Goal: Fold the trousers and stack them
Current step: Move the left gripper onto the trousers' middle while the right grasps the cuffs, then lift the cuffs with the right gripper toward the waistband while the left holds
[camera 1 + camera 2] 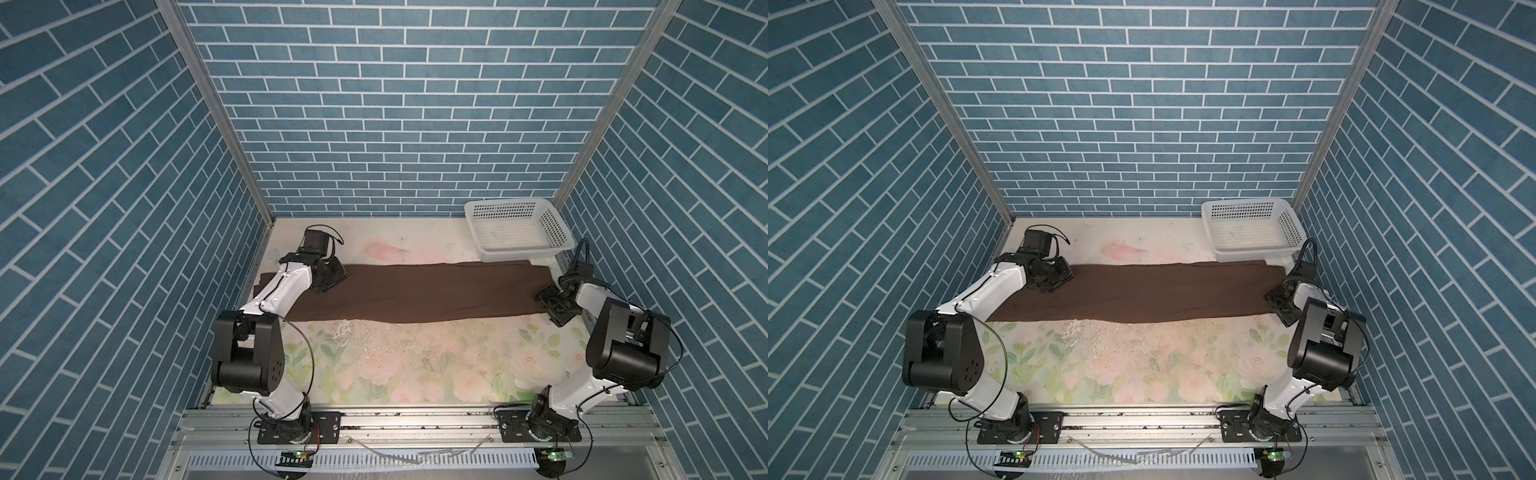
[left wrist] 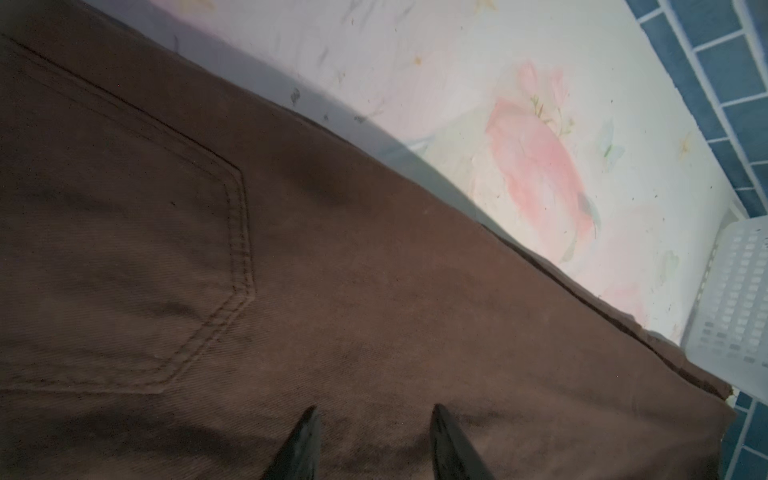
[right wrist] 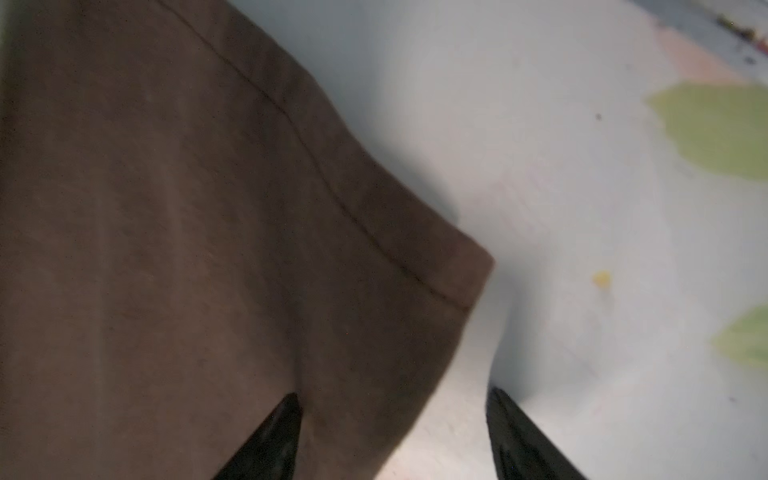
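Trousers [image 1: 415, 291] laid out flat; white basket [image 1: 555, 226] with only its bare floor
They reach from the left gripper [image 2: 374, 409], jaws partly apart above the back pocket [image 2: 124, 249], to the right gripper [image 3: 395, 395], jaws wide astride the hem corner; neither holds anything. The basket stands beyond the right gripper. The left arm [image 1: 282, 286] hides the waist end.
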Action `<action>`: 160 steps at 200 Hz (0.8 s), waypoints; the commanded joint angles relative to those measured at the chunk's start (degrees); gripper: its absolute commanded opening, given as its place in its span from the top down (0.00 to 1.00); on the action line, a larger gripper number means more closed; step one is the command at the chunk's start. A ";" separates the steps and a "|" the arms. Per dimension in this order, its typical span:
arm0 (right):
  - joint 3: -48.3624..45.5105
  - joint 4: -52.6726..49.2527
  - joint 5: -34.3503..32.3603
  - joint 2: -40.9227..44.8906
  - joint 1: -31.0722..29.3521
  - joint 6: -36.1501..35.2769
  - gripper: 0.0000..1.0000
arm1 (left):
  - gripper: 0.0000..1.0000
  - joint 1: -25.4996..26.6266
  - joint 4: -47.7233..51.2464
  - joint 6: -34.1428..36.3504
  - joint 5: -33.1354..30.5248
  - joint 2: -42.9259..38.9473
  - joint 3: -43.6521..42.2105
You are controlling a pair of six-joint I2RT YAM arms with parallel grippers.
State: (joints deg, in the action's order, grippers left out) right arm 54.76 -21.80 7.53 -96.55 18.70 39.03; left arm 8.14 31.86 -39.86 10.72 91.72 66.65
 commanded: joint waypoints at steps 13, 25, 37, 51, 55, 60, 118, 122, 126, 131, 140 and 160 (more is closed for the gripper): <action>1.65 2.82 2.30 -4.56 0.20 2.94 0.28 | 0.56 2.40 1.48 -1.87 -2.04 0.80 -1.30; 1.00 4.48 3.16 -5.12 0.20 3.33 0.37 | 0.59 2.66 1.55 -2.72 -2.15 0.32 -1.56; 0.03 6.61 4.29 -5.16 0.15 3.55 0.70 | 0.62 3.14 1.45 -3.36 -2.52 -0.35 -1.70; -0.94 7.52 4.34 -4.55 0.29 4.04 1.00 | 0.66 3.90 1.35 -3.78 -3.06 -0.89 -1.70; -1.07 7.44 4.21 -4.27 0.29 4.16 1.00 | 0.68 4.21 1.30 -4.03 -3.35 -0.91 -1.64; -1.26 7.52 4.09 -3.78 0.35 4.36 1.00 | 0.71 4.82 1.36 -4.18 -3.91 -0.84 -1.54; 1.69 3.36 3.05 3.13 6.57 5.82 1.00 | 0.92 15.70 -0.77 -4.76 -3.51 8.28 4.40; 2.09 2.86 2.69 3.64 6.96 5.66 1.00 | 0.92 16.55 -1.49 -4.96 -3.25 9.00 4.65; 2.67 2.16 2.27 4.17 7.23 5.32 1.00 | 0.93 17.42 -2.13 -5.18 -2.87 9.77 5.05; 3.35 1.35 1.79 4.77 7.37 4.86 1.00 | 0.94 18.47 -2.67 -5.45 -2.51 10.96 5.52; 4.73 -0.21 0.45 5.75 7.40 3.79 1.00 | 0.97 19.89 -3.51 -5.83 -1.65 13.02 7.01; 5.32 -1.40 -0.31 7.82 6.44 3.34 1.00 | 1.00 23.87 -4.27 -6.57 -0.20 17.55 10.64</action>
State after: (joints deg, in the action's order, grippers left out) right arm 56.55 -20.25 10.57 -92.16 25.85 43.00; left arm 28.25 29.36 -45.19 8.51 105.45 73.25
